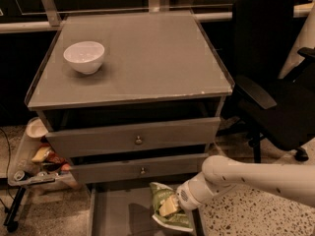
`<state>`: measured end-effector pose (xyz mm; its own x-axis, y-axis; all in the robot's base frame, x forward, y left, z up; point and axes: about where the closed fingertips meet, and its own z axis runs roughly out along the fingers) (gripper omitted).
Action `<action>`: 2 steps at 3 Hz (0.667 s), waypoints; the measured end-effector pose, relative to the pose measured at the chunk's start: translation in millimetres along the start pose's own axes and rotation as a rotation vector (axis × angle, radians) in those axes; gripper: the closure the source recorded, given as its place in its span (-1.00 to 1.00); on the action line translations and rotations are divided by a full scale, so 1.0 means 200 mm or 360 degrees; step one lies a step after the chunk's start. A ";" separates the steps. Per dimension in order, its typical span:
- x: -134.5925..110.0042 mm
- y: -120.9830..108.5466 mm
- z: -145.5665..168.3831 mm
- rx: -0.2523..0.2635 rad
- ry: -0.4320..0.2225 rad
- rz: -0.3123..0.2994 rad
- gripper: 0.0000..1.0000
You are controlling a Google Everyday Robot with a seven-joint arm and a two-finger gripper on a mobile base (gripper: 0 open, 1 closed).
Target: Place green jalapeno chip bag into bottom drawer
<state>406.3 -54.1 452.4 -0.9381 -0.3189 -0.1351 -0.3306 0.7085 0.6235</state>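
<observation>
The green jalapeno chip bag is olive-green with pale edges and hangs tilted over the right side of the bottom drawer, which is pulled out as a wide shallow grey tray at the frame's bottom. My gripper comes in from the right on a white arm and is shut on the bag, its pale fingers pressed into the bag's middle. The bag's lower end sits near the drawer's right rail; whether it touches the floor I cannot tell.
Two upper grey drawers with round knobs stand above. A white bowl sits on the cabinet top at the left. A black office chair stands to the right. A cart with snacks stands at the left.
</observation>
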 end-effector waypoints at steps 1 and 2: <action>-0.01 -0.03 0.10 -0.0074 -0.0025 0.0013 1.00; -0.09 -0.14 0.33 -0.0160 -0.0086 0.0032 1.00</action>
<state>425.2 -26.1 386.9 -0.9496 -0.2688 -0.1613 -0.3021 0.6470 0.7001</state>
